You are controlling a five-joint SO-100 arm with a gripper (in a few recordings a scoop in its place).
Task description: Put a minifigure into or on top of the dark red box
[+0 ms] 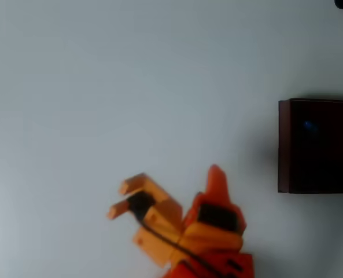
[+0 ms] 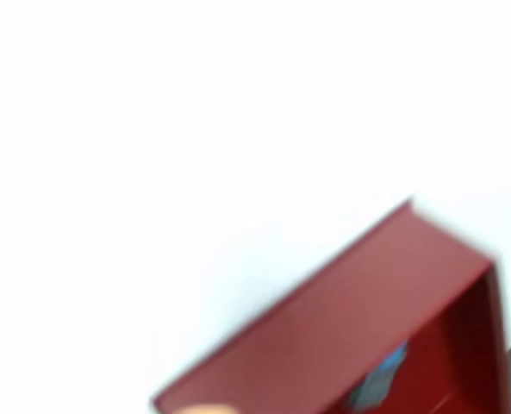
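One arm, one box, one toy figure. Overhead view: the orange arm enters at the bottom edge, and its gripper [image 1: 159, 188] hangs well above the pale table [image 1: 102, 87], left of centre-right. Two parts counted: a blunt pale-orange camera mount pointing left with a forked tip, and a brighter orange pointed finger [image 1: 217, 180] aimed up the picture. The jaws are only partly open; they hold nothing and touch neither box nor figure. A black cable runs across the gripper body. Farther right, at the picture's edge and cut off by it, stands the dark red box [image 1: 283, 145], thin maroon walls, near-black inside, well apart from the gripper. A dim blue spot inside it, toward the upper left of the interior, is the minifigure [image 1: 309, 127]; too blurred to tell its pose. Wrist view, soft focus: the box [image 2: 341, 319] lies at the lower right, seen at a tilt, one broad red outer wall facing the camera. Past that wall, inside the box, is a blue and grey smudge, the figure [image 2: 384, 379]. White table beyond.
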